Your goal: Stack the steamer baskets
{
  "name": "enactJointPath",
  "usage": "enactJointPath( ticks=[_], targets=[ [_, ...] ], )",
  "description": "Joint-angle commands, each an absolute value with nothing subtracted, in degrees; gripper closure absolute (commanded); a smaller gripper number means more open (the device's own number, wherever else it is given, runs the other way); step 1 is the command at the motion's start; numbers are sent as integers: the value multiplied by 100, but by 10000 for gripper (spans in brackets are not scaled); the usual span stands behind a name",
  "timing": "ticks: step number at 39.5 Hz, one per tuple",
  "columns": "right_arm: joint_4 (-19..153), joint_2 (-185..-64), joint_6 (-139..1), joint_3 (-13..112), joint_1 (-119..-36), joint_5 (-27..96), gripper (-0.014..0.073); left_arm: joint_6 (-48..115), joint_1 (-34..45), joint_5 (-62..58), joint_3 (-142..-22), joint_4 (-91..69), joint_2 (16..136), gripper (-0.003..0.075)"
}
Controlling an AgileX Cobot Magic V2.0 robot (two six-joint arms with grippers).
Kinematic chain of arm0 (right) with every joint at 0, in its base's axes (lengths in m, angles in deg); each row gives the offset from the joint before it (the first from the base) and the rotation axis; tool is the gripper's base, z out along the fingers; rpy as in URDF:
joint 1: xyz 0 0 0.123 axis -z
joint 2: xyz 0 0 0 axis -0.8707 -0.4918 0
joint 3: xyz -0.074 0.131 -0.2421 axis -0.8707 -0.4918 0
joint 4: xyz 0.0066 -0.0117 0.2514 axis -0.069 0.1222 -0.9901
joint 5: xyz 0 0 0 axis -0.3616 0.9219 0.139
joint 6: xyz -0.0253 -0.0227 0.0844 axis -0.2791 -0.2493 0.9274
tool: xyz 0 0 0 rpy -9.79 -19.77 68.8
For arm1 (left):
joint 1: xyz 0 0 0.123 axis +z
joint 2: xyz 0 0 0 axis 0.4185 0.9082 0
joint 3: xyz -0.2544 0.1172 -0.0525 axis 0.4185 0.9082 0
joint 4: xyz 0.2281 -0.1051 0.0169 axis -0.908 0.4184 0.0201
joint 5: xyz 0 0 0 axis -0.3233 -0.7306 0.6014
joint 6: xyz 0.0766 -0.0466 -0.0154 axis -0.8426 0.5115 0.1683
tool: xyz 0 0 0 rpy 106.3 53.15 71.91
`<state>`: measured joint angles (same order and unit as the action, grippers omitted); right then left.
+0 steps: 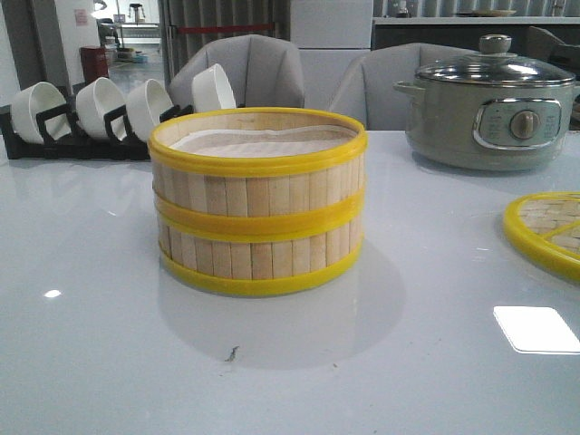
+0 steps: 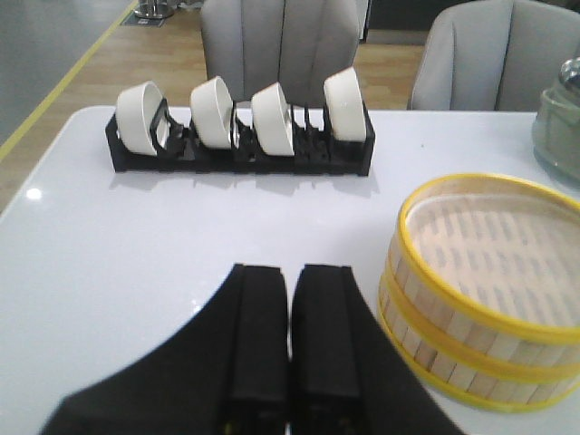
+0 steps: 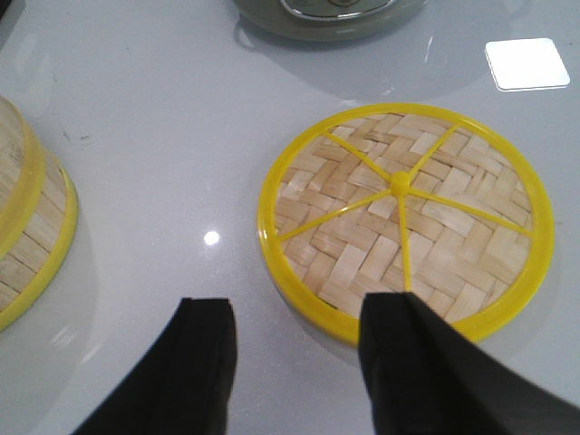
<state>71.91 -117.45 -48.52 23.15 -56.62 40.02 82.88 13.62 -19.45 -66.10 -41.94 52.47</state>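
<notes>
Two steamer baskets [image 1: 258,199] of pale bamboo slats with yellow rims stand one on top of the other in the middle of the white table, with a white liner inside the top one. The stack also shows in the left wrist view [image 2: 485,285] and at the edge of the right wrist view [image 3: 27,227]. My left gripper [image 2: 292,272] is shut and empty, a little to the left of the stack. My right gripper [image 3: 294,308] is open and empty, above the table by the near edge of a woven bamboo lid [image 3: 408,217]. Neither gripper shows in the front view.
The yellow-rimmed lid [image 1: 548,231] lies flat at the right. A grey electric pot with glass lid [image 1: 489,104] stands at the back right. A black rack of white bowls [image 1: 91,113] stands at the back left, with grey chairs [image 1: 272,68] behind the table.
</notes>
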Motion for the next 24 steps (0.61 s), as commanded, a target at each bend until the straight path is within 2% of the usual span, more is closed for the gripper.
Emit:
enactJointPath(
  ticks=[1, 9, 24],
  targets=[
    [7189, -11722, -4870, 2521, -5657, 3585, 160, 8355, 1385, -1213, -6260, -4149, 4997, 631],
    [7189, -11722, -4870, 2521, -5657, 3585, 160, 8355, 1385, -791, -5472, -4149, 4803, 631],
    [7189, -11727, -4870, 2522, -5657, 3585, 160, 8355, 1385, -716, -5365, -4219, 4803, 631]
  ],
)
